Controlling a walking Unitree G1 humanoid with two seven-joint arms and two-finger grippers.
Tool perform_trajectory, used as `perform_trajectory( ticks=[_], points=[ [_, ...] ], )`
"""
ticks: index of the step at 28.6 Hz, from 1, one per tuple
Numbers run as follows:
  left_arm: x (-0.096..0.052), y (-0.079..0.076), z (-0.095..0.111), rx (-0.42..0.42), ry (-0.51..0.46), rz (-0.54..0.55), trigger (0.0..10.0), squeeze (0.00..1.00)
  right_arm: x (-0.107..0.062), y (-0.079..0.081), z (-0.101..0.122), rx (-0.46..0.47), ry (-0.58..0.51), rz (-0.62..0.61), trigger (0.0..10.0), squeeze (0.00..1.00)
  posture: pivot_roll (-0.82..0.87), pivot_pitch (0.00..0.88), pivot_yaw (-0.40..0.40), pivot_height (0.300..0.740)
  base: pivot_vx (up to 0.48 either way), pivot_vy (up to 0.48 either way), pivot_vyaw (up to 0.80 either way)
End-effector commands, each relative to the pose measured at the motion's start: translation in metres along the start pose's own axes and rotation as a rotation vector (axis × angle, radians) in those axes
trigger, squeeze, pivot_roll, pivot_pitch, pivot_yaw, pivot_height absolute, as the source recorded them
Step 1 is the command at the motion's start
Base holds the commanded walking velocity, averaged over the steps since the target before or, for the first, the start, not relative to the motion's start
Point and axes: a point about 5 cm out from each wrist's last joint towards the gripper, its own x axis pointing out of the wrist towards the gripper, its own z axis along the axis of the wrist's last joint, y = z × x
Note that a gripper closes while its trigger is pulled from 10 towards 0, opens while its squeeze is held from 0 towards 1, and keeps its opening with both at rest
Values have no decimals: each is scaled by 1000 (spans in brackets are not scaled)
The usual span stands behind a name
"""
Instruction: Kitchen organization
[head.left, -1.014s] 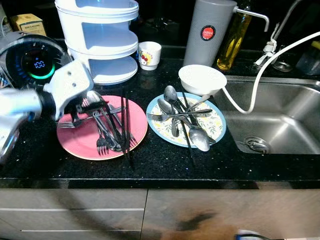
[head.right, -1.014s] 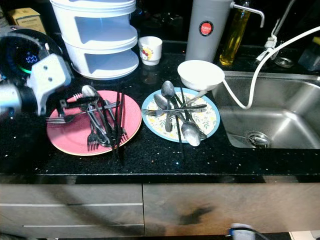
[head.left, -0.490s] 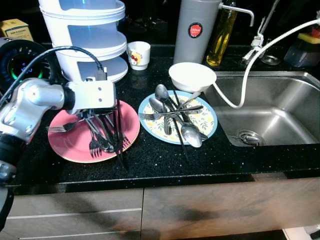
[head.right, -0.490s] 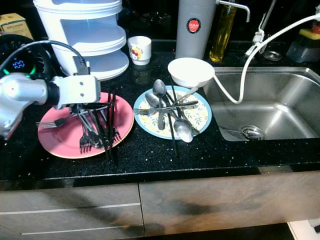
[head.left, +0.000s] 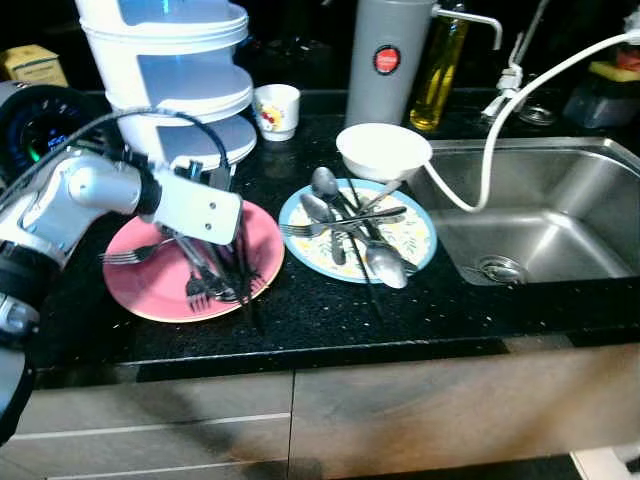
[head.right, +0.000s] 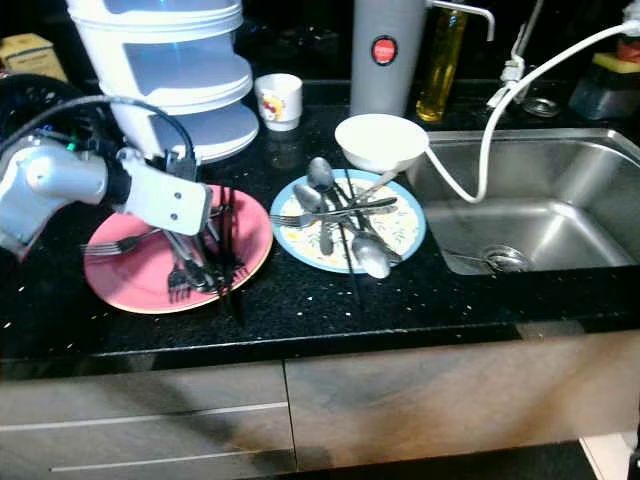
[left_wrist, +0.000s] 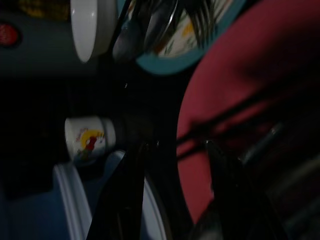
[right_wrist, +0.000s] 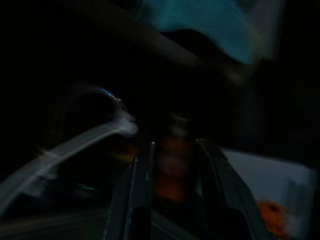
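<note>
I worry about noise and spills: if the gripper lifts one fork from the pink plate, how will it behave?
The fork is probably stiff and slippery, being thin shiny metal. It lies crossed with other cutlery on the pink plate, so lifting it would likely drag neighbours along.

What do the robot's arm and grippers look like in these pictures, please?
The left arm is a rounded silver tube ending in a boxy pale grey wrist block with small dark screw holes. A thin black cable loops above it to the block. The left gripper has two long, slim black fingers. The right gripper likewise has two long dark fingers, in a very dark picture.
</note>
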Motion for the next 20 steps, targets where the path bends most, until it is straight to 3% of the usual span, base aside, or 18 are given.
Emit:
perform_trajectory(
  ticks=[1, 2, 4, 6, 9, 11, 20],
  points=[
    [0, -3, -3, 39, 22, -36, 10000, 0, -3, 20, 0, 42, 27, 112, 10000, 0, 25, 11, -32, 740, 0, 0, 0],
    [0, -3, -3, 39, 22, -36, 10000, 0, -3, 20, 0, 42, 27, 112, 10000, 0, 25, 11, -32, 740, 0, 0, 0],
    [6, -12, -4, 129, 28, -75, 10000, 0, -14, 73, 12, 223, 48, 348, 10000, 0, 26, 14, -34, 740, 0, 0, 0],
    [14, -17, -2, 184, 22, -82, 10000, 0, -31, 109, 20, 391, 87, 469, 10000, 0, 26, 14, -34, 740, 0, 0, 0],
    [17, -18, -1, 201, 20, -84, 10000, 0, -37, 118, 22, 426, 95, 495, 10000, 0, 26, 14, -34, 740, 0, 0, 0],
    [29, -24, 4, 231, -3, -73, 10000, 0, -47, 136, 31, 485, 114, 541, 10000, 0, 27, 17, -36, 740, 0, 0, 0],
    [58, -32, 11, 228, -45, 38, 10000, 0, -60, 159, 57, 612, 134, 641, 10000, 0, 22, 17, -36, 740, 0, 0, 0]
  ],
)
